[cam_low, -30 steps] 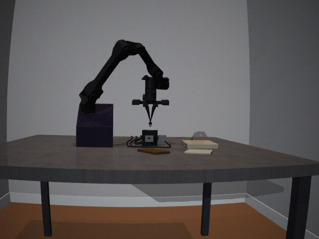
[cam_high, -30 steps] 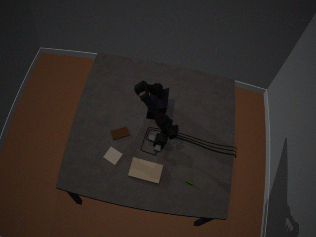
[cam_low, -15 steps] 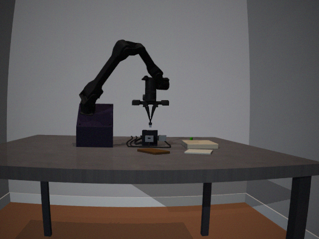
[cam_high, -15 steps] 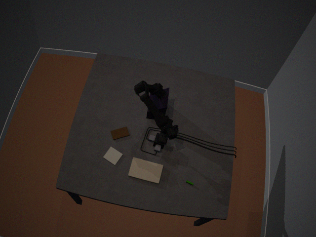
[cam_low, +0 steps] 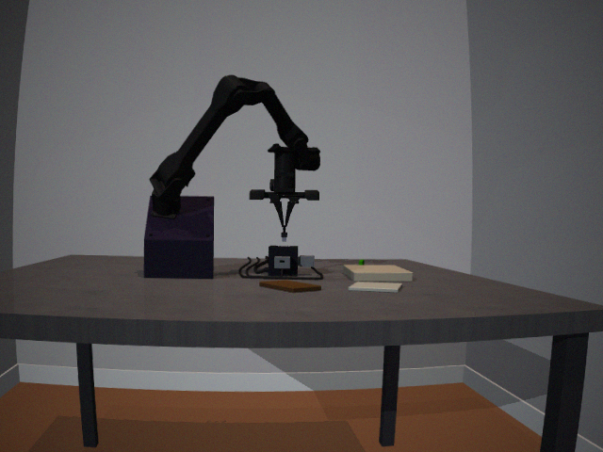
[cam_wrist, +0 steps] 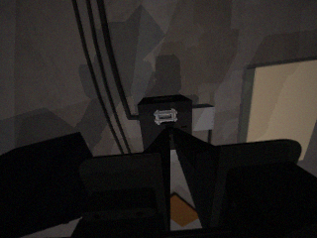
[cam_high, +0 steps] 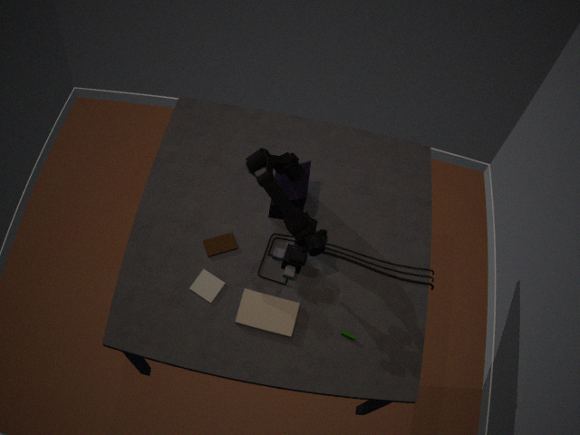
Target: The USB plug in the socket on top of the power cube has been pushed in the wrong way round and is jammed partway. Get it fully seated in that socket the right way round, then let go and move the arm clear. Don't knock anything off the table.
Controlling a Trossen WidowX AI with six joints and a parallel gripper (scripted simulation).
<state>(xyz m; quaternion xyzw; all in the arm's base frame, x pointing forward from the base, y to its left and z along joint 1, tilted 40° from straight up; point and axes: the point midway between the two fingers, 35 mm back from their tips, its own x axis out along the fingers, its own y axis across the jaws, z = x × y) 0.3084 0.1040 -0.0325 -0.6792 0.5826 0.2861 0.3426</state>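
The power cube [cam_low: 273, 267] [cam_wrist: 149, 133] is a dark block standing on the table. The socket [cam_wrist: 165, 116] on its top shows in the wrist view as an empty, bright metal-rimmed slot. My gripper [cam_low: 284, 227] [cam_wrist: 169, 132] points down over the cube, shut on the USB plug. The plug [cam_low: 284, 234] has a small dark body and a pale metal end pointing down, a small gap above the cube's top. In the wrist view the fingers mostly hide the plug, and I cannot tell which way round it is. In the top view the arm covers most of the cube.
Pale grey blocks [cam_high: 279, 253] [cam_high: 289, 271] [cam_low: 306, 261] sit at the cube's sides. Dark cables [cam_high: 374, 263] [cam_wrist: 90, 50] run beside it. A cream box [cam_high: 266, 313] [cam_low: 377, 273], a white pad [cam_high: 207, 285], a brown block [cam_high: 220, 244] and a green stick [cam_high: 348, 334] lie around.
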